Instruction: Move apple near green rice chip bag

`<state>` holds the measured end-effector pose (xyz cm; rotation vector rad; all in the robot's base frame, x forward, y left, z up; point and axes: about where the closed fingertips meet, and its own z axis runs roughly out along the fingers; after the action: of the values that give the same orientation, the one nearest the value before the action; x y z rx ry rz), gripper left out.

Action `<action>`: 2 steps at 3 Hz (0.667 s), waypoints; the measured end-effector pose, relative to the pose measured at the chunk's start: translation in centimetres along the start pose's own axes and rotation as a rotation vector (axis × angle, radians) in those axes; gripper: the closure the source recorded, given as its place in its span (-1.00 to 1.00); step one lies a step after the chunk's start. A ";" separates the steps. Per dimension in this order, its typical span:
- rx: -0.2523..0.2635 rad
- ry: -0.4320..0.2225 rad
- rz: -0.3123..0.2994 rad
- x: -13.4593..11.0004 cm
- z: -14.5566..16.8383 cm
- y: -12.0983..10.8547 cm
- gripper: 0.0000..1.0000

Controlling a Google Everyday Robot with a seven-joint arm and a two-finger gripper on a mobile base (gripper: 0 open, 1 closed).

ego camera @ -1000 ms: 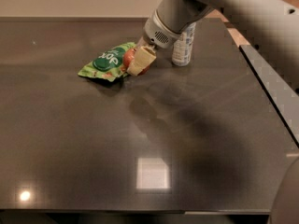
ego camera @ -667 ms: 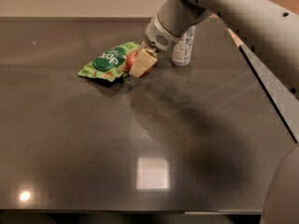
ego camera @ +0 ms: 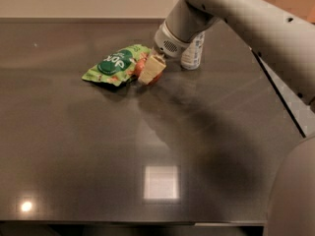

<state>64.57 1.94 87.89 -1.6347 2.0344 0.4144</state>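
Note:
The green rice chip bag (ego camera: 115, 65) lies flat on the dark table (ego camera: 98, 146), at the back left of centre. The red apple (ego camera: 141, 66) sits right at the bag's right edge, touching or nearly touching it, and is mostly hidden behind a beige finger. My gripper (ego camera: 149, 71) reaches down from the upper right, low over the table, and is opening around the apple. I cannot tell if the apple rests on the table.
A white bottle (ego camera: 193, 54) or can with print on it stands just right of the gripper, partly behind the arm. The table's right edge (ego camera: 278, 97) runs diagonally under my arm. A bright light reflection (ego camera: 161, 182) lies on the near tabletop.
The gripper with the apple has sunk slightly lower and a bit nearer, staying by the bag's right edge. The bag and the bottle or can have not moved.

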 end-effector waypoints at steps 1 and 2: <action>0.003 0.007 0.013 0.5 0.5 -0.6 0.22; 0.004 0.014 0.019 0.9 0.9 -1.1 -0.26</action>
<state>65.64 1.41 86.75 -1.6216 2.0612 0.4060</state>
